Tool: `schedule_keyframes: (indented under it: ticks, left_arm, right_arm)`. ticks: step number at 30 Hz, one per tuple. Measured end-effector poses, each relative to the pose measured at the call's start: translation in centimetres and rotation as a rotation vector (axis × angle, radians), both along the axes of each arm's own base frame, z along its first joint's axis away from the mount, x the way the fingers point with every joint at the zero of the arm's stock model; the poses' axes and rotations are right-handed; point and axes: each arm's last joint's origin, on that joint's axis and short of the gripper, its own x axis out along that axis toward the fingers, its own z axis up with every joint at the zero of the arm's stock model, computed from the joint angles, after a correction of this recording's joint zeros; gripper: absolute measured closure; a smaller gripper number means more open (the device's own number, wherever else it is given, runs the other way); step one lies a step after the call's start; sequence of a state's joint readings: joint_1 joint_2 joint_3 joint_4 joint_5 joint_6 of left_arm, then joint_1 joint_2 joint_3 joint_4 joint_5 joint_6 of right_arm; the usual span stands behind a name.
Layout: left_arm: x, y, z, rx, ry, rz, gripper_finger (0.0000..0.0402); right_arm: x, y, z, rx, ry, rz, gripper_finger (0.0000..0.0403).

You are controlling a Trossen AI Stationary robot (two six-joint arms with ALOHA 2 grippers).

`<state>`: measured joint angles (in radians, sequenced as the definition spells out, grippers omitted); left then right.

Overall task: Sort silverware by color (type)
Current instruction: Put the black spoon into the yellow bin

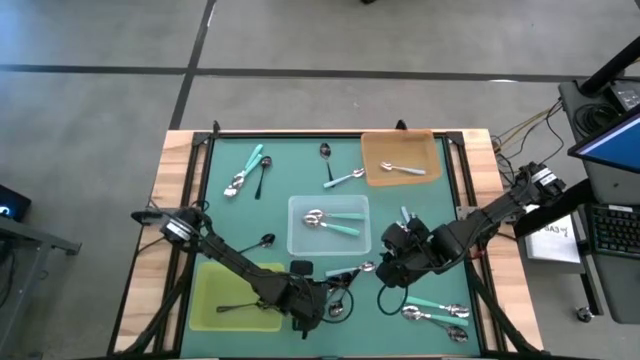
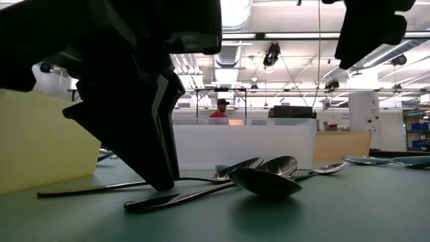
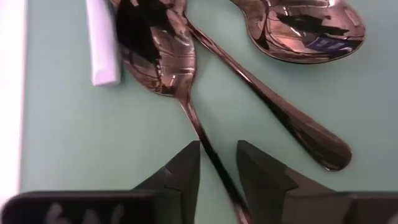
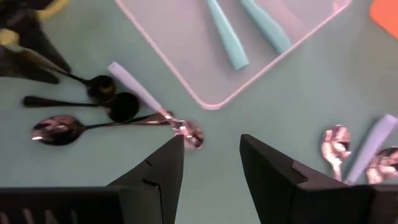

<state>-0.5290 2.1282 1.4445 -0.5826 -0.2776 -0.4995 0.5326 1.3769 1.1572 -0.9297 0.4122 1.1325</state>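
The left gripper (image 1: 318, 303) sits low at about six o'clock on the green surface (image 1: 290, 175), just beside the yellow-green tray (image 1: 205, 290), its fingers (image 3: 186, 171) narrowed around the thin handle of a dark spoon (image 3: 158, 59) that lies flat on the surface; whether the pads actually press the handle is hard to tell from the wrist view. A second dark spoon (image 3: 298, 31) lies just beside it, its handle crossing toward the same gripper. One dark utensil (image 1: 235, 307) already rests in the yellow-green tray, and another dark spoon (image 1: 262, 242) lies at about eight o'clock from the clear tray (image 1: 300, 240). The right gripper (image 1: 392, 270) hangs over the surface at about four o'clock, fingers partly open and empty, near a teal-handled spoon (image 4: 155, 106) that lies between the two grippers. The clear tray at the centre holds two teal-handled spoons (image 1: 335, 222). The orange-brown tray (image 1: 375, 150) at one o'clock holds an all-silver spoon (image 1: 405, 169). Loose pieces remain: teal-handled spoons (image 1: 245, 168) at eleven o'clock with a dark one touching them, a small dark spoon (image 1: 326, 155) and a teal-handled spoon (image 1: 345, 179) near twelve, and a cluster of teal-handled and silver spoons (image 1: 435, 312) at five o'clock.
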Motion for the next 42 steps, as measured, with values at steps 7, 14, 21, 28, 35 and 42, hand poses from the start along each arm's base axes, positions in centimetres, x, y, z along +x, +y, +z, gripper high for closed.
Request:
schedule_keyframes:
  ticks: [7, 14, 21, 28, 35, 42]
  left_arm:
    - [0.3, 0.4, -0.9, -0.046, 0.051, 0.020, 0.0394]
    - [0.4, 0.7, 1.5, 0.005, 0.009, 0.024, 0.0399]
    - [0.7, 0.3, 8.6, 0.051, -0.123, 0.032, 0.0400]
    - [-4.3, -3.1, 13.0, 0.043, -0.045, 0.070, 0.0401]
    - [-11.9, -6.6, 14.3, 0.096, 0.015, 0.248, 0.0401]
    - [-15.6, -7.4, 12.7, 0.215, 0.066, 0.366, 0.0401]
  right_arm:
    - [-0.6, 1.6, 0.1, 0.027, -0.029, 0.044, 0.0255]
    - [-1.1, 2.4, 0.1, 0.028, -0.036, 0.060, 0.0255]
    - [-1.1, 2.5, 0.1, 0.035, -0.037, 0.054, 0.0255]
    - [-1.4, 3.9, -1.1, 0.095, 0.044, 0.080, 0.0255]
    - [-1.7, 5.8, -3.6, 0.131, 0.190, 0.077, 0.0255]
    - [-2.2, 6.3, -6.7, 0.092, 0.443, 0.013, 0.0255]
